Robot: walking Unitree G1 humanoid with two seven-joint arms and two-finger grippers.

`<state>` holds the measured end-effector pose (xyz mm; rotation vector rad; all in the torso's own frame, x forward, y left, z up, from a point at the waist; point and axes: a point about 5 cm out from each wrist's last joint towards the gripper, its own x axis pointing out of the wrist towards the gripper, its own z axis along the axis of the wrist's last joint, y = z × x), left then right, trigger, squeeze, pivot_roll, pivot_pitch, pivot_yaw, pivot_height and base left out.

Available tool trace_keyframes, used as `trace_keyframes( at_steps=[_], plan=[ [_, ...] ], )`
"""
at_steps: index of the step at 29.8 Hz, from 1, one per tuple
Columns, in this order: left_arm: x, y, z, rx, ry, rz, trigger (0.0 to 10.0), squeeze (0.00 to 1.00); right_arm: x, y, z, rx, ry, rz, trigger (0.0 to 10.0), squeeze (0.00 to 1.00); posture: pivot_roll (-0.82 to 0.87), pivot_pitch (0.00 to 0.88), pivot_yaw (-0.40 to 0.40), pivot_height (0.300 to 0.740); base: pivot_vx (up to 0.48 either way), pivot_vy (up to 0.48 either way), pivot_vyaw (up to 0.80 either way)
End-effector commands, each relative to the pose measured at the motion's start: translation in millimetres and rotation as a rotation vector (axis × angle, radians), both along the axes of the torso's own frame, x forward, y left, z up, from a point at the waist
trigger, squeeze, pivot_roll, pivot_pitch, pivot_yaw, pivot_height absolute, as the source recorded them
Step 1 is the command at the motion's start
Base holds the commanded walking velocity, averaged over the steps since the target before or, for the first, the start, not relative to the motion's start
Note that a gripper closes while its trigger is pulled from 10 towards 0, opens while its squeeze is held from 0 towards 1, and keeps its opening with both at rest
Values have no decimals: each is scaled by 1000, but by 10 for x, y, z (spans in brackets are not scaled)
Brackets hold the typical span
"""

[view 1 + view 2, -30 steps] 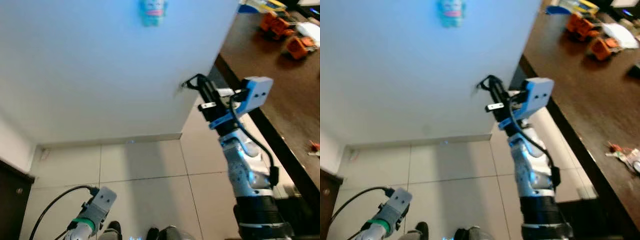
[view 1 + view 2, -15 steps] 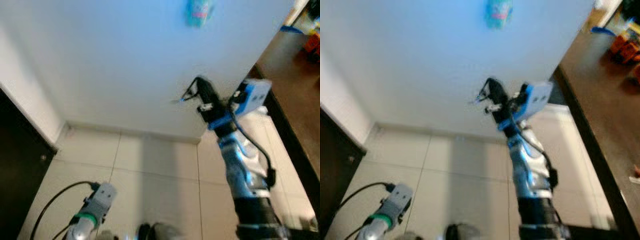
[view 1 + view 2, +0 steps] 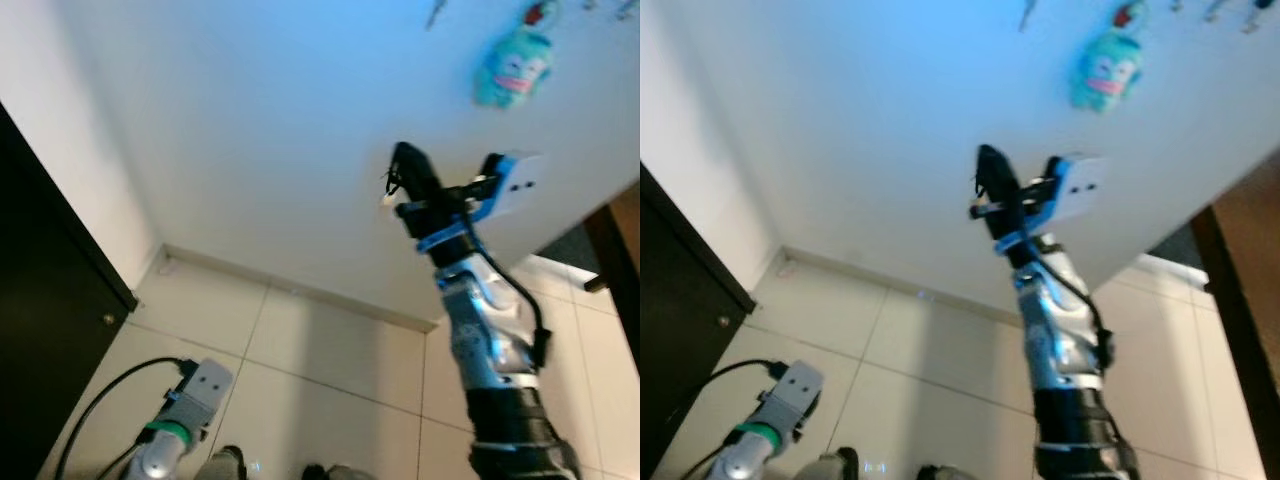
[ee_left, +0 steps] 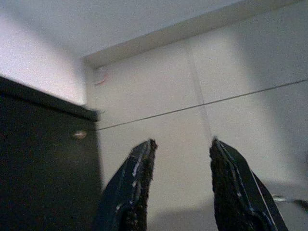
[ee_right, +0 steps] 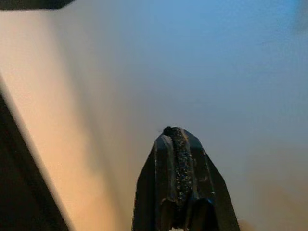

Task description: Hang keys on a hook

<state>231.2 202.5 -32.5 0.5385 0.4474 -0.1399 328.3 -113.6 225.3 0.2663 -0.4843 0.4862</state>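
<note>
High against the pale wall, the right gripper point(image 3: 405, 165) is raised on its silver arm with its black fingers pressed together, and a small glint of metal beside them looks to be the keys point(image 3: 388, 193), pinched there and dangling (they are too small and blurred to be sure of the ring). I judge it is held this high because the hooks sit further up the wall: a teal plush charm point(image 3: 513, 70) hangs from one, and another small hanging thing point(image 3: 436, 12) shows at the top edge beside it. The left gripper point(image 4: 180, 185) hangs low over the tiled floor point(image 4: 216, 62), fingers spread apart and holding nothing, beside a dark cabinet point(image 4: 43, 159). Against the second before, the camera has swung and tilted up: the brown table has slid almost out of the picture and the orange toys are gone from it, the dark cabinet has come in on the left, and the plush charm now lies up and to the right of the gripper, nearer than it did.
</note>
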Motion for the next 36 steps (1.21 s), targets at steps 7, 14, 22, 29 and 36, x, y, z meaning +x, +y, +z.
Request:
trace_keyframes(
  at_steps=[7, 14, 22, 29, 36],
  plan=[
    [-57, -83, -63, -13, 30, -15, 10000, 0, -11, -150, -48, -1, 11, -48, 10000, 0, -88, 137, -66, 740, 360, 0, 0],
    [-49, -124, -44, -7, 8, -59, 10000, 0, -30, -179, 35, 19, -35, -50, 10000, 0, -89, 133, -66, 740, 0, 0, 0],
    [-42, -143, -42, 9, 8, -87, 10000, 0, -25, -397, 443, 44, -191, -144, 10000, 0, -95, 128, -59, 740, 0, 0, 0],
    [-33, -151, -39, 12, 10, -97, 10000, 0, 1, -503, 629, 48, -251, -200, 10000, 0, -97, 128, -55, 740, 0, 0, 0],
    [-35, -157, -36, 12, 7, -105, 10000, 0, 36, -581, 743, 40, -282, -249, 10000, 0, -95, 135, -52, 740, 0, 0, 0]
  ],
)
